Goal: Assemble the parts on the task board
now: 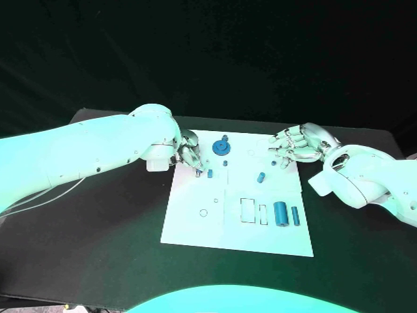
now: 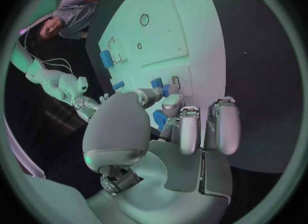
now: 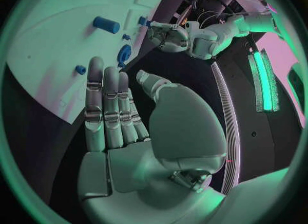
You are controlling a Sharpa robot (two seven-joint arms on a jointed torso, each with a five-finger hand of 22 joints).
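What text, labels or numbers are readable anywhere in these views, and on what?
None is readable.
Task board: printed outlines and small circles, no legible lettering in the head view or either wrist view.
Blue parts, such as the cylinder: no markings to be seen.
Left hand and right hand: no brand or label can be made out.
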